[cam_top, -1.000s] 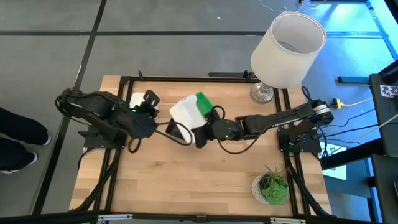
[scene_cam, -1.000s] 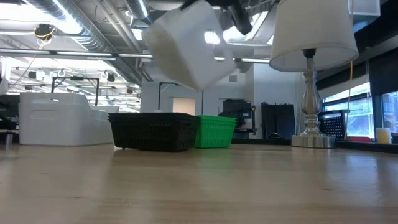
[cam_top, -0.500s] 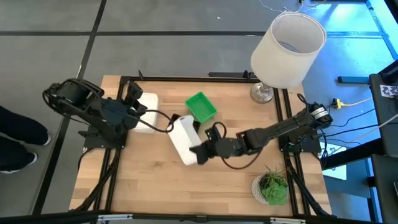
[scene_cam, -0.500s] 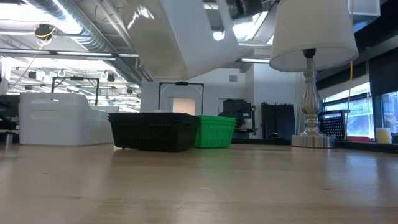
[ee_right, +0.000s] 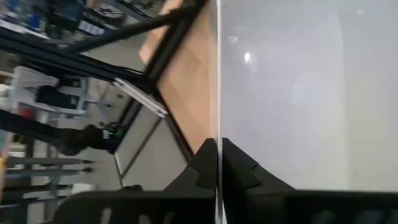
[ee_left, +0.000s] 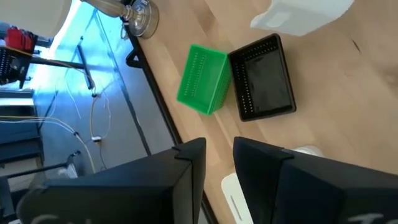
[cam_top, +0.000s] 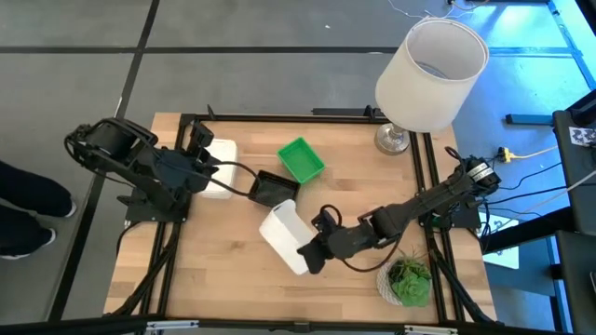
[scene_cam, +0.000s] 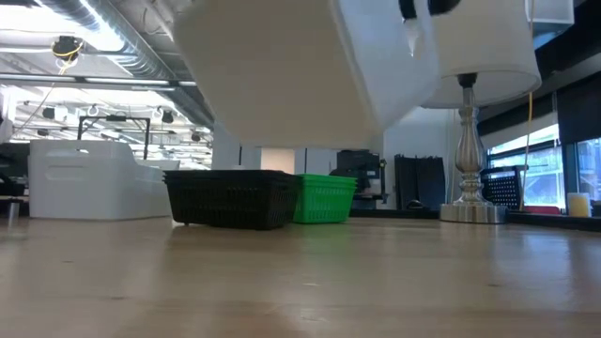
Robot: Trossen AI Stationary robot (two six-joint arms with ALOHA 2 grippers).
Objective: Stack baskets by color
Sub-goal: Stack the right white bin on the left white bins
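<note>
Bare wood is left open across the near half of the table [cam_top: 214, 279], bounded by the black frame rails along its sides, with only the small plant [cam_top: 407, 282] standing by the right front corner. A white basket [cam_top: 285, 236] is carried above that open stretch, clamped by its thin rim in the clenched right tool [cam_top: 314, 253]; in the low view it is seen clear of the tabletop, smooth-sided and tilted. Farther back, a black mesh basket [cam_top: 273, 189] and a bright green basket [cam_top: 301, 160] are set side by side on the wood, seemingly touching at a corner. Another white basket [cam_top: 216, 165] is found near the left rear edge, where the left tool [cam_top: 199, 166] is held with its fingers parted, apparently empty. A lamp with a big white shade [cam_top: 430, 73] is placed at the right rear corner. Grey floor and cables are seen around the table.
</note>
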